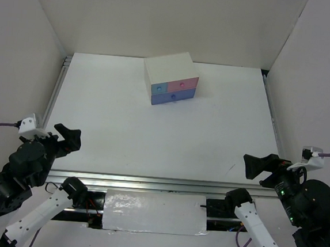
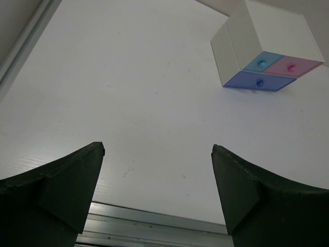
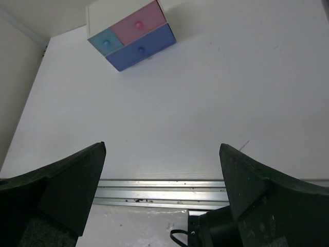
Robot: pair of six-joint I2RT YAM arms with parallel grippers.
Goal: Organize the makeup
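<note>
Tools spread wide
left black tool (image 1: pixel 70 137); right black tool (image 1: pixel 257 165) — over white worktop (image 1: pixel 125 120); white box with blue-pink drawers (image 1: pixel 170 78) far back

Left gripper (image 1: pixel 71 138) and right gripper (image 1: pixel 251 166) hover low, fingers (image 2: pixel 67 190) spread wide.

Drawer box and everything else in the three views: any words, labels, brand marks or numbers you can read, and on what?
No readable text in any view.
Drawer box: plain white shell, no label or brand.
Teal drawer, pink drawer, blue drawer: only a knob on each, no print.
White sheet at the near edge: blank.
Table: faint scuffs only, no markings.
</note>
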